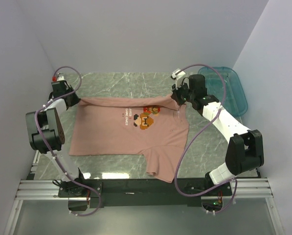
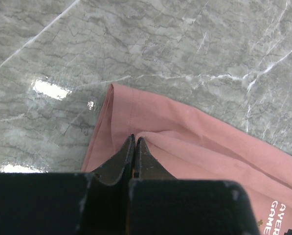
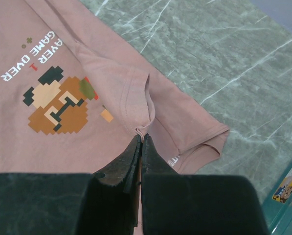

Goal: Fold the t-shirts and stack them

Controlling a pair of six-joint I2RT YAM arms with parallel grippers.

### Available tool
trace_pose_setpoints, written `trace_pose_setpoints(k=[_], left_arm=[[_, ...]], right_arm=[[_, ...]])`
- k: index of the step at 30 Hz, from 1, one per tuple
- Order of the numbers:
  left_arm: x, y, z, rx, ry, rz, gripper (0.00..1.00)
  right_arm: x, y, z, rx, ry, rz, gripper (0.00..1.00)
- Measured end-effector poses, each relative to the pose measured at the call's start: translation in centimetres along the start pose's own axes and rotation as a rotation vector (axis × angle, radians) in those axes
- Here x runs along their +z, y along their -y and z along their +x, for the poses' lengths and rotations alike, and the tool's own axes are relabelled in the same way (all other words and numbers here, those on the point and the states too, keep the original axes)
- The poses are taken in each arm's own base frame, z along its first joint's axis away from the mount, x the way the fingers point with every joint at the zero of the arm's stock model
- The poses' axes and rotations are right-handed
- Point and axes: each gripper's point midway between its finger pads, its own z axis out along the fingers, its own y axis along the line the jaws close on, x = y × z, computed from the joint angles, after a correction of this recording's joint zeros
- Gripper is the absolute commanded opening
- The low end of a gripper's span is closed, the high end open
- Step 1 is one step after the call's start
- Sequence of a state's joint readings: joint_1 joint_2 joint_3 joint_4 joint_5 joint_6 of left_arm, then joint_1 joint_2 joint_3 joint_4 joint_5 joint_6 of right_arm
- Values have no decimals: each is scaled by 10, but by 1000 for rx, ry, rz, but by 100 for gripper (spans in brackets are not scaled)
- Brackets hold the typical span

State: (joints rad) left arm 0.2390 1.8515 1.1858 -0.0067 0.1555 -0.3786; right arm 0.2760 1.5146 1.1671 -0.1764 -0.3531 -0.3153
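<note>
You are likely finishing the first fold: left hand point(image 2: 136, 139) and right hand point(image 3: 142, 137) are clamping shut on the t-shirt point(image 1: 121, 139) (collar just ahead of the right), which is lying spread beneath them. Next, open both.

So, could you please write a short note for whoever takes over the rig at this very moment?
Left end effector: shut, pinching the t-shirt at its far left corner.
Right end effector: shut, pinching the same shirt near the far right sleeve.
The shirt lies spread on the table, print up. A teal bin sits at the far right.
Done: the far side is folded over.
Left: the remaining folds, then stacking. Only one shirt is in view.
</note>
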Motion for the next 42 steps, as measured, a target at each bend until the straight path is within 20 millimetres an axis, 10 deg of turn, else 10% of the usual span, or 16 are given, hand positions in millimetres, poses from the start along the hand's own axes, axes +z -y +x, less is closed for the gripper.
trace_pose_setpoints(k=[5,13,22,42], left_arm=[[-3,1,-3,1,10,-2,3],[-14,-17,0,-26,26,-106,73],[-64,-36,-26,-108,138,-202,75],[-168,15,-34,-98,267,7,74]], right_arm=[[1,-1,4,2,-7,-4,0],[2,-5,13,-6,-25,-19,0],[2,-12,27,-9,-57,-54,0],[-5,-43,69,-91,-155,-222,0]])
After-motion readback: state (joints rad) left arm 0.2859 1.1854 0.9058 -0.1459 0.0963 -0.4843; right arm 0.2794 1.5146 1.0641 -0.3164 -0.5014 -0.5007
